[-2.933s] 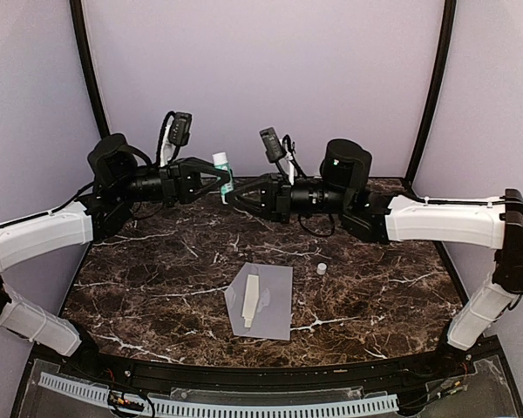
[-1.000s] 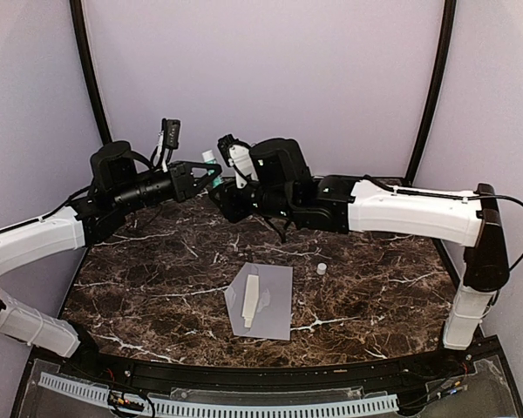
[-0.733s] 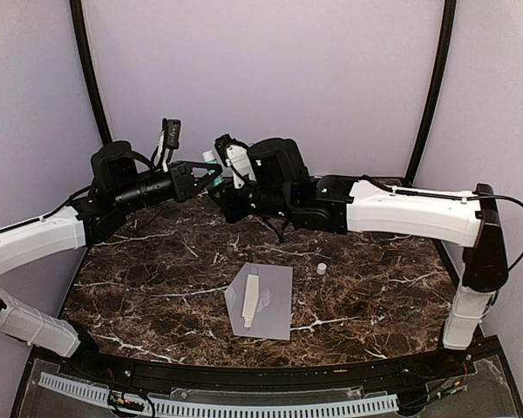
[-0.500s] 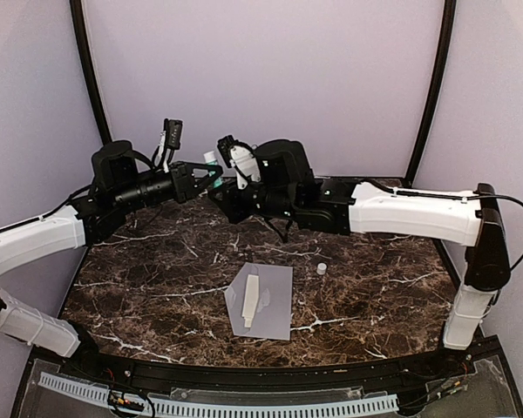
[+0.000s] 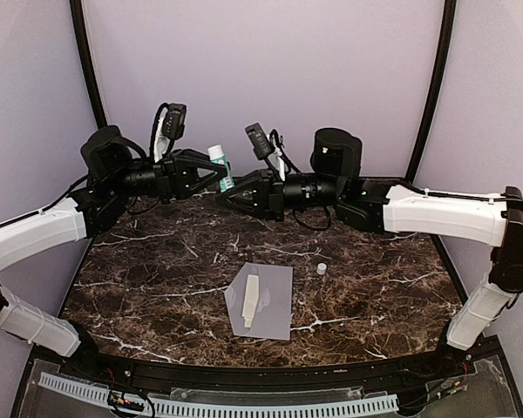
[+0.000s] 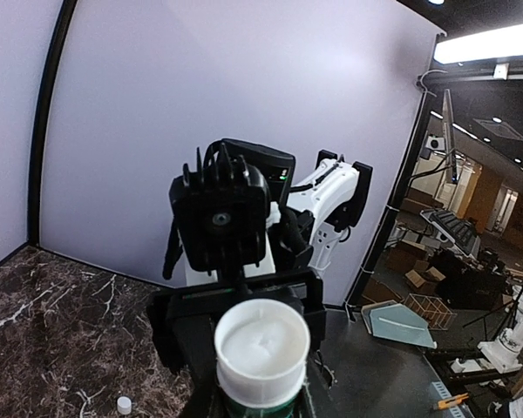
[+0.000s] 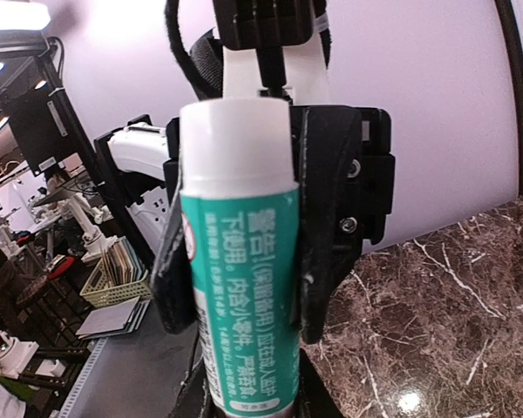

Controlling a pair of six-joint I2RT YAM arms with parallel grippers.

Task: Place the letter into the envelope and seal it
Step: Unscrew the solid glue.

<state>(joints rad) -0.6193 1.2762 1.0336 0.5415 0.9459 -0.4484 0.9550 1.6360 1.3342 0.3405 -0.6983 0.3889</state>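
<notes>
Both arms are raised above the rear edge of the worktop, just left of its middle, with the grippers facing each other.

The left gripper is clenched on an upright glue stick with a teal label and a white top. In the right wrist view its two black fingers press the stick from either side.

The right gripper sits just below and beside the left one. Its fingertips hug the lower end of the same stick, clasping it.

The envelope lies flat on the worktop at the middle, nearer the near edge than the rear, well apart from both grippers. A narrow cream strip lies along its left part.

A small white round piece rests on the worktop near the envelope's far right corner, not touching it.
</notes>
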